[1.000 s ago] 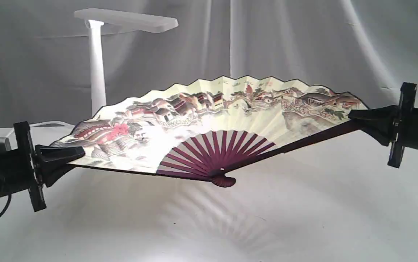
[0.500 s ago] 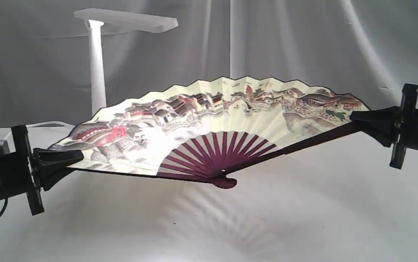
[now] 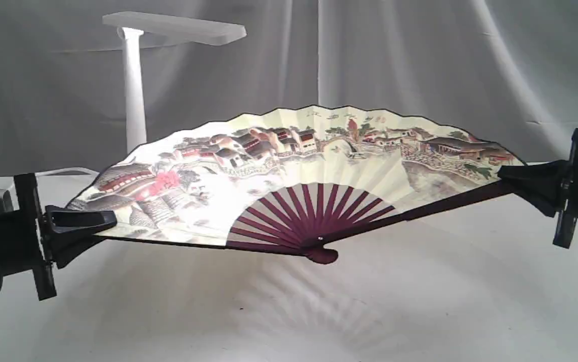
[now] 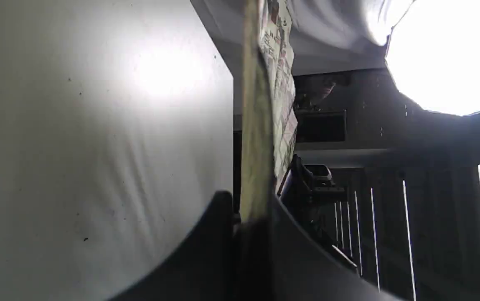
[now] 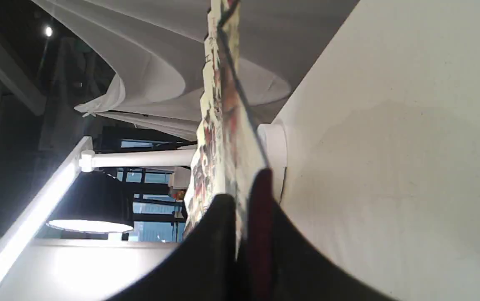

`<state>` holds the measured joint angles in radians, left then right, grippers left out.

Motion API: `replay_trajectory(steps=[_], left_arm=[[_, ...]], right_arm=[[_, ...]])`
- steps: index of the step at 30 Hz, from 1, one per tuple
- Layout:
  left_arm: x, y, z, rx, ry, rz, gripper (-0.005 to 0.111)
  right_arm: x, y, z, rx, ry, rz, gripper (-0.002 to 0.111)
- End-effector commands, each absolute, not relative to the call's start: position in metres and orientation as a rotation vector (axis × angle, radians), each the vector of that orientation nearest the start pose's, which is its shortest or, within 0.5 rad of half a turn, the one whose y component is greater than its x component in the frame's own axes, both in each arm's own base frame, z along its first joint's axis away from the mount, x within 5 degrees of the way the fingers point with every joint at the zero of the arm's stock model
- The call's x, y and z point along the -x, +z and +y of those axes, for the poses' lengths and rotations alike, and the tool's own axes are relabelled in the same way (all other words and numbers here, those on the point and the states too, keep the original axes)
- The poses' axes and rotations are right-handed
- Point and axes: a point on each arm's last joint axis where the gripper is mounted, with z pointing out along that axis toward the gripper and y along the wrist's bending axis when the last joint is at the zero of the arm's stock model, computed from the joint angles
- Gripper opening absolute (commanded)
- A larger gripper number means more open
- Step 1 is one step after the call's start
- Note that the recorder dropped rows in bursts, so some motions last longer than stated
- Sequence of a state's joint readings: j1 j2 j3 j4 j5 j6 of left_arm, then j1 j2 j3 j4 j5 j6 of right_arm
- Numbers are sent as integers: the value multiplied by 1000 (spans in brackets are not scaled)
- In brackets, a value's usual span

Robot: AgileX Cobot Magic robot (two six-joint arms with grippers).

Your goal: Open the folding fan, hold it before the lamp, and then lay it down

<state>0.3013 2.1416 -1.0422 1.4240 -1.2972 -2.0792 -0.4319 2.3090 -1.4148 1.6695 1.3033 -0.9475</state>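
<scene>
Left gripper [image 3: 85, 221] — jaws clamped on the outer guard at one end of the folding fan [image 3: 289, 166]; in the left wrist view the two dark fingers [image 4: 294, 251] pinch the fan's edge with no gap showing. Right gripper [image 3: 517, 176] — likewise closed on the opposite guard, the maroon wood visibly pressed between its fingers [image 5: 210, 246] in the right wrist view. Between the two grips the fan is fully spread, its painted leaf tilted back and its pivot hanging clear above the worktop [image 3: 419, 301], over the middle of the surface and casting a ribbed shadow there. The lamp [image 3: 135, 90] stands lit behind the fan, toward the worktop's far left corner, its flat head above the fan's left half. Judged progress: opening is complete and the fan is already in front of the lamp, low and leaning flat; the laying-down remains, since no part of the fan touches the worktop yet.
</scene>
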Motion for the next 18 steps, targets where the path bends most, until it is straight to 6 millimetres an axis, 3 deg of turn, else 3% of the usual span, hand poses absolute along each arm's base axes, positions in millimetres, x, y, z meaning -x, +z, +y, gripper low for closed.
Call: replay_trajectory(steps=[1,18], left_arm=[[-372,125,42,607,-1603,2023,0],[-372,125,42,585,-1593,2027,0]], right_arm=[[-428,134,-132,-600,1468,1862,0],[-428,134,-132,-593,1463,1861,0]])
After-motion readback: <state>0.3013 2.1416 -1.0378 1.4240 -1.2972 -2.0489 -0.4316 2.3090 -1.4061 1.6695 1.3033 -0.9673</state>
